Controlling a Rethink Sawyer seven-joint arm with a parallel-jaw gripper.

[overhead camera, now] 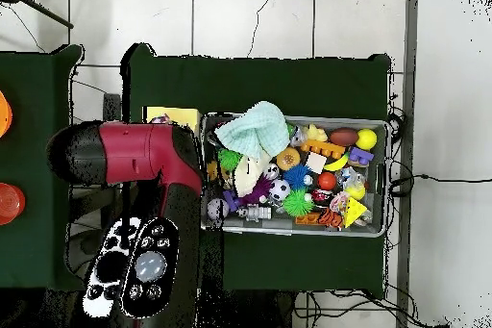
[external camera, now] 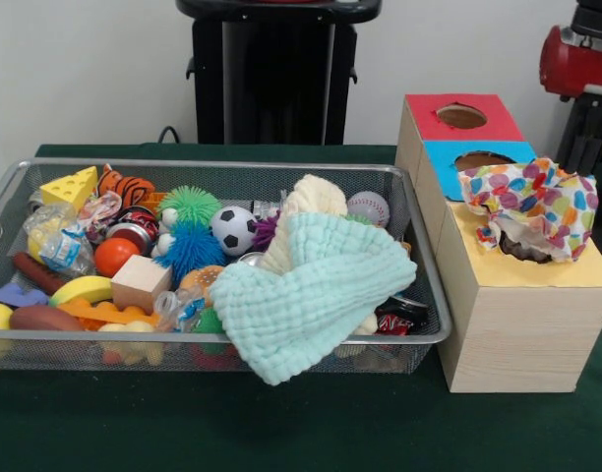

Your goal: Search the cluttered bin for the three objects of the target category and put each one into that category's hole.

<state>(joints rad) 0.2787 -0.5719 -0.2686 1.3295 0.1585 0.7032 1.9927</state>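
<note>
I cannot tell the gripper's state from either view. The mint cloth point(external camera: 311, 290) hangs over the wire bin's point(external camera: 427, 339) near right rim, just left of the wooden box point(external camera: 522, 329), where a spotted cloth point(external camera: 530, 208) sits in the yellow hole.

One mesh bin point(external camera: 419, 246) and one wooden box point(external camera: 517, 324) with three top sections. Cloths: three, one mint point(external camera: 311, 295), one cream point(external camera: 311, 197), one spotted point(external camera: 532, 202). Spiky balls: three, green point(external camera: 191, 205), blue and purple. One soccer ball point(external camera: 232, 229), one baseball point(external camera: 368, 207), one cheese wedge point(external camera: 70, 187), one wooden cube point(external camera: 140, 283).
</note>
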